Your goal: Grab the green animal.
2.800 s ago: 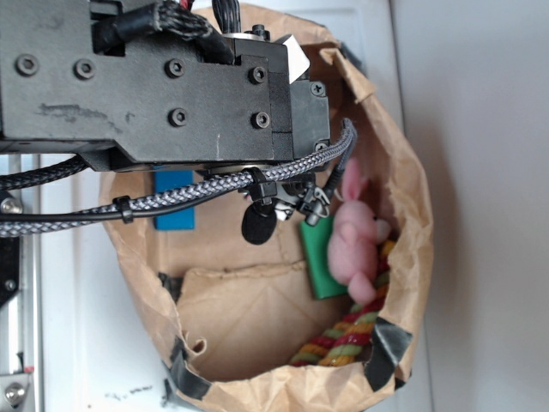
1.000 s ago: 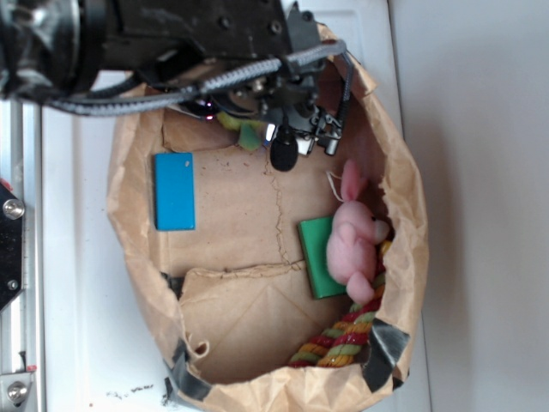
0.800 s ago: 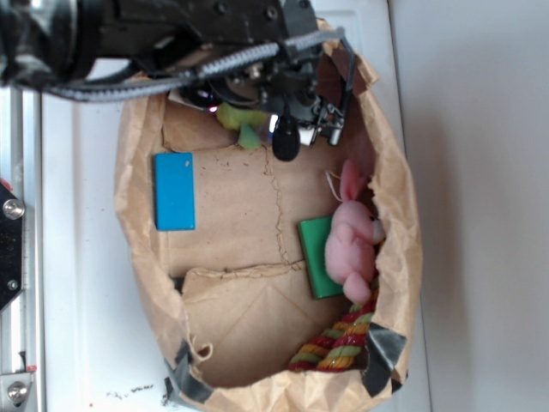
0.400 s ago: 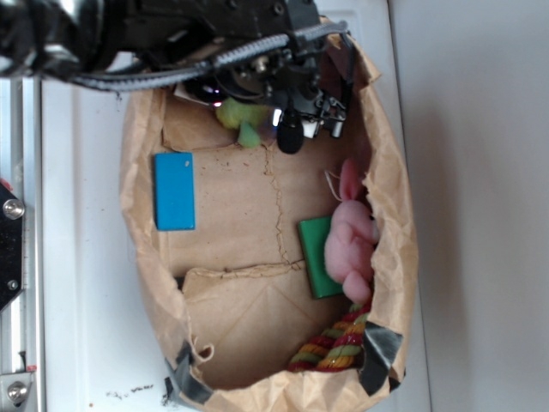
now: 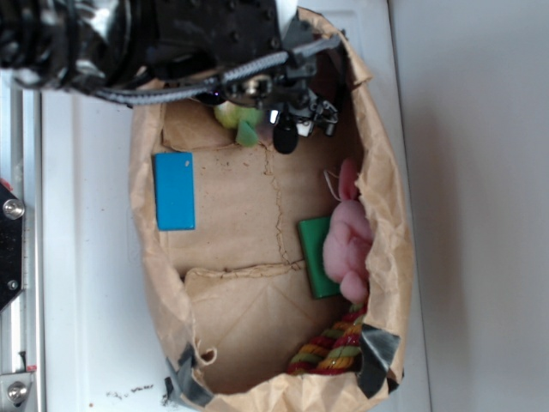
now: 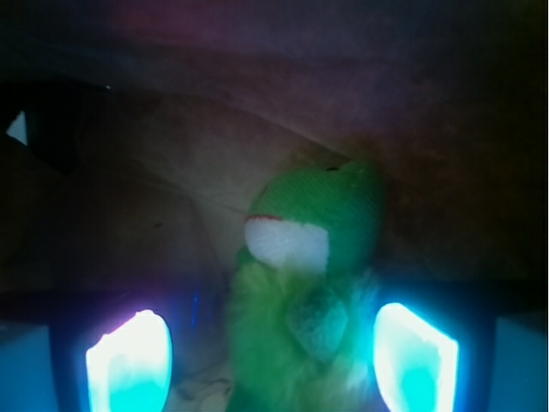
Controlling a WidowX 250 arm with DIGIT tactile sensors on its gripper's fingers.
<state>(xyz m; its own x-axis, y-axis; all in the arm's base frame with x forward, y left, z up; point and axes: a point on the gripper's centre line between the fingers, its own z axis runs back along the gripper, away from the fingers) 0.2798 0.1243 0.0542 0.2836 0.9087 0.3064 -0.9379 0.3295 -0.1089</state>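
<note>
The green animal [image 6: 300,309] — a fuzzy lime plush with a pale patch — lay at the paper bag's [image 5: 390,215] far end, between the spread-apart fingers [image 6: 129,365] of the gripper [image 6: 270,360], ungrasped.

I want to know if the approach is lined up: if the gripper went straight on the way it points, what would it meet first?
Probably the green animal: it sits between the gripper's open fingers, with the paper bag behind it.

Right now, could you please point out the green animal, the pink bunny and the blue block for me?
green animal [image 6: 313,257]: wrist view, on its pale patch.
pink bunny [image 5: 345,249]: exterior view, on its body.
blue block [image 5: 174,190]: exterior view, on the middle of its flat top face.
</note>
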